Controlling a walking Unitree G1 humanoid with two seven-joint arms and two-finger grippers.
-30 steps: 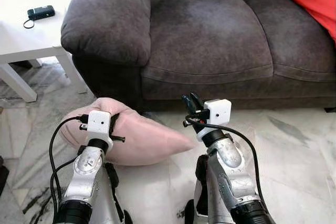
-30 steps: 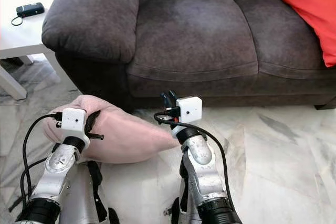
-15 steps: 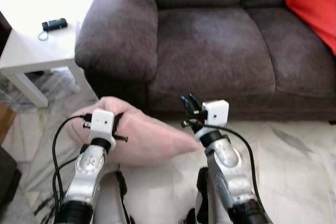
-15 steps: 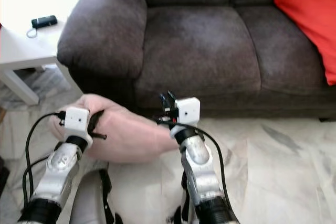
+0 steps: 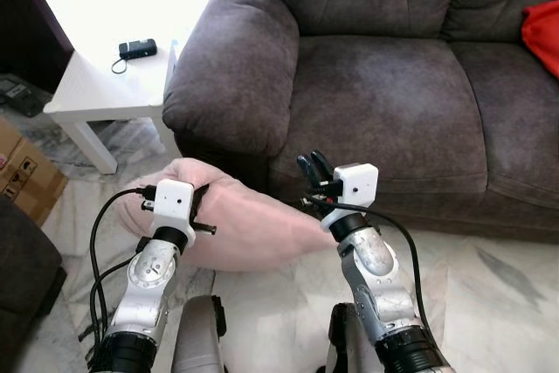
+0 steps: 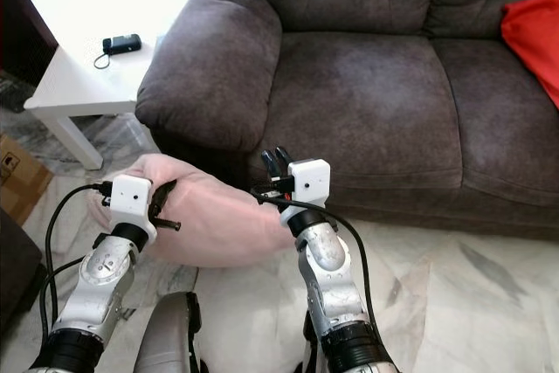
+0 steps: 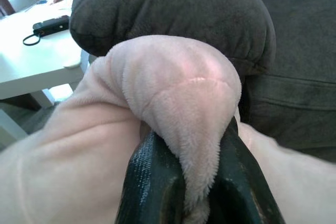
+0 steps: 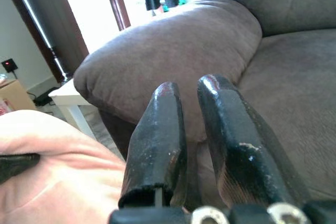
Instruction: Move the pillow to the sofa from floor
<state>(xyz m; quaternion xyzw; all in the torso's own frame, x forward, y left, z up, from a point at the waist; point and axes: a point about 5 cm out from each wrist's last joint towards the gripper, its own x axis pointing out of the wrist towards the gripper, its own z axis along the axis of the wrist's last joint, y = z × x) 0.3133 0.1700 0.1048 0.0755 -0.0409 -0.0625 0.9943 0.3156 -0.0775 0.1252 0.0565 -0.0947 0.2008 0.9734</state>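
Two arms come up from the bottom of the frame in the head views. At the far left edge a cardboard box [image 5: 26, 176] stands on the floor, and above it, in the upper left, is a white bench [image 5: 122, 76] with a small black device [image 5: 138, 48] and its cord lying on top. Just under the bench corner, in the lower left of the frame, the left end effector [image 5: 194, 207] grips the pink pillow [image 5: 240, 224]. In the left wrist view its two black fingers [image 7: 152, 182] are pressed on a fold of the plush fabric, so it is holding the pillow by a pinched bunch of it. The pillow sits low in front of the sofa's left armrest [image 5: 231, 72], at the sofa base; if it rests on the marble floor [image 5: 489, 303] or hangs a little above it, I cannot tell.

Near the middle of the frame the right end effector [image 5: 310, 168] is raised in front of the seat edge, beside the right tip of the pillow. In the right wrist view its fingers [image 8: 157, 140] stand with only a narrow gap and hold nothing.

Behind both arms the dark grey sofa [image 5: 393, 93] takes the upper middle and right of the frame. At the right edge a red cushion [image 5: 543, 37] lies on the seat.
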